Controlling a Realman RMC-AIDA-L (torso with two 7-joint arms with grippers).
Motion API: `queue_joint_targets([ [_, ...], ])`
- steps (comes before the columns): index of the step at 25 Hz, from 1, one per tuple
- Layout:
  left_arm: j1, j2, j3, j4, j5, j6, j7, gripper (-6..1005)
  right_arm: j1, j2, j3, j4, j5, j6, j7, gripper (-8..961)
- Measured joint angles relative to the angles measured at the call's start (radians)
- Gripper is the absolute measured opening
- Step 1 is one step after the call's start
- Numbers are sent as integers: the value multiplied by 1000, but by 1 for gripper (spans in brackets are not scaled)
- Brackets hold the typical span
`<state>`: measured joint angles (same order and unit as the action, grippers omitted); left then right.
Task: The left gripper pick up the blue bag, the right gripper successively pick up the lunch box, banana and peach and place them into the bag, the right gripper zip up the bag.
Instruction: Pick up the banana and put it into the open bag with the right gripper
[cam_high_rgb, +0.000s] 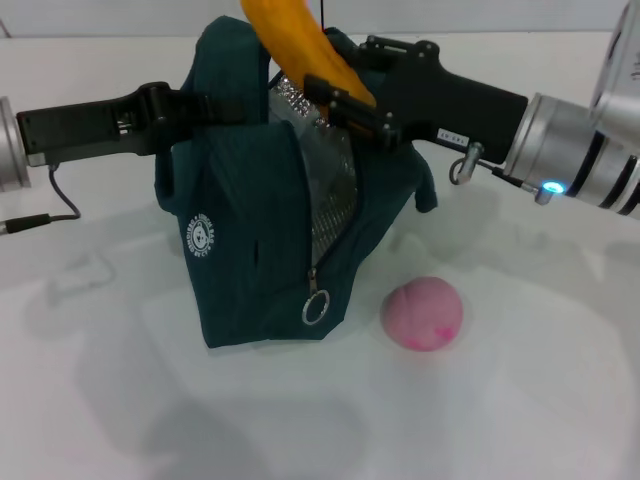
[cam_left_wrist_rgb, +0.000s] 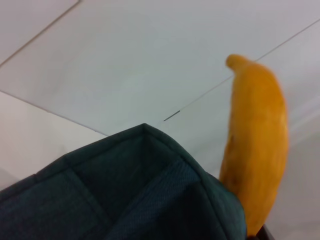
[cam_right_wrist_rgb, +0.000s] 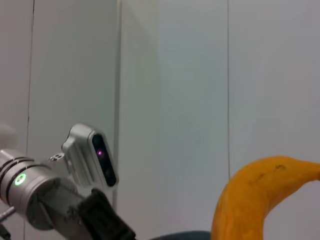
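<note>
The blue bag (cam_high_rgb: 260, 230) stands on the white table, its zip open and the foil lining showing. My left gripper (cam_high_rgb: 195, 105) comes in from the left and is shut on the bag's upper edge. My right gripper (cam_high_rgb: 345, 100) comes in from the right and is shut on the banana (cam_high_rgb: 300, 45), which stands tilted over the bag's opening, its lower end at the mouth. The banana also shows in the left wrist view (cam_left_wrist_rgb: 257, 145) beside the bag's fabric (cam_left_wrist_rgb: 125, 190), and in the right wrist view (cam_right_wrist_rgb: 250, 200). The peach (cam_high_rgb: 422, 313) lies on the table to the right of the bag. The lunch box is hidden.
A ring zip pull (cam_high_rgb: 316, 306) hangs at the bag's front lower end. A thin cable (cam_high_rgb: 55, 205) trails from the left arm over the table. The left arm's wrist camera (cam_right_wrist_rgb: 92, 157) shows in the right wrist view.
</note>
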<state>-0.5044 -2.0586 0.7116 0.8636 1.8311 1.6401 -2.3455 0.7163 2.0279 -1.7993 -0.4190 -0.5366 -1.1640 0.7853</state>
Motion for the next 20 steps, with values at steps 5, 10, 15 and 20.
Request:
queue_joint_targets([
  [5, 12, 0, -3, 0, -4, -1, 7, 29, -14, -17, 7, -27, -5, -17, 62, 426],
  [10, 15, -4, -3, 0, -5, -1, 15, 30, -36, -37, 72, -36, -6, -95, 74, 426],
  [15, 14, -5, -3, 0, -18, 2, 18, 30, -51, -104, 116, -73, -73, -180, 220, 426],
  [20, 13, -5, -3, 0, -19, 5, 18, 30, -75, -139, 129, -136, -245, -197, 328, 425],
])
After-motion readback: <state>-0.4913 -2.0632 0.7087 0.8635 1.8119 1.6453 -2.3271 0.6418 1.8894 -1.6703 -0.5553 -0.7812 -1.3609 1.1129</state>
